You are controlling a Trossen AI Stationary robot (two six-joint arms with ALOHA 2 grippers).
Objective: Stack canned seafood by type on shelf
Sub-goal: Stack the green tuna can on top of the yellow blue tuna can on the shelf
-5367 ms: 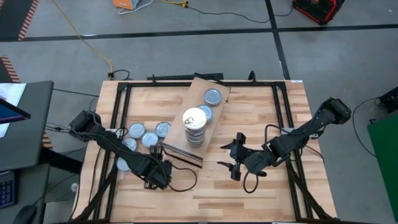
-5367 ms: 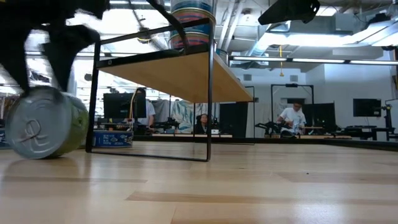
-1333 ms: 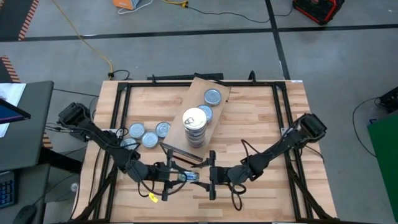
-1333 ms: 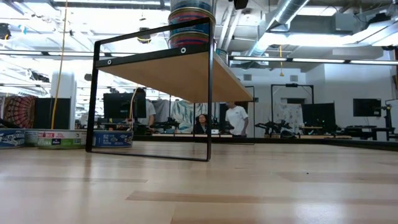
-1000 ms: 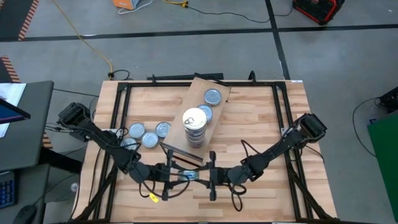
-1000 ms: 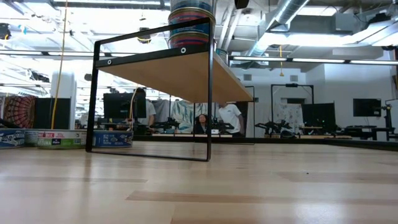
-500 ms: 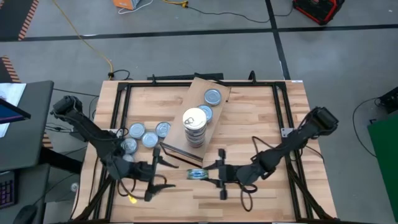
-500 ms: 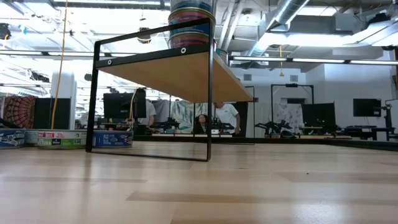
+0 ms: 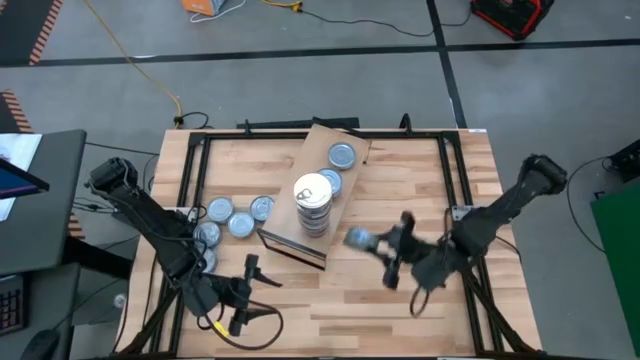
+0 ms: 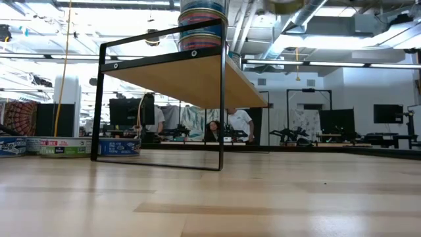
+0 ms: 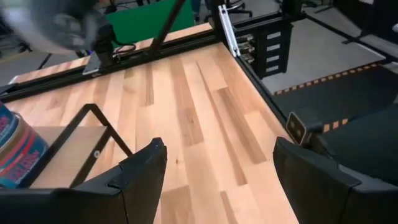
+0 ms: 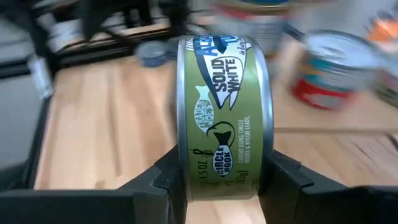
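Left gripper (image 9: 243, 292), jaws spread and empty, waits just in front of the shelf (image 9: 352, 152). Right gripper (image 9: 372, 243) clamps a green-labelled can (image 9: 357, 239) on edge, just right of the shelf's stack (image 9: 313, 203).

- The tabletop (image 9: 400, 190) is pale slatted wood, smooth with a soft sheen.
- The shelf (image 9: 325, 165) is a light wood plank on a thin black metal frame (image 10: 222, 99), matt.
- The tin (image 12: 221, 118) in the right gripper (image 12: 217, 180) has a glossy green printed paper label and bright metal rims.
- The loose tins (image 9: 232, 218) on the table show dull silver metal tops.
- The left gripper (image 11: 214, 168) has matt black plastic-looking fingers.
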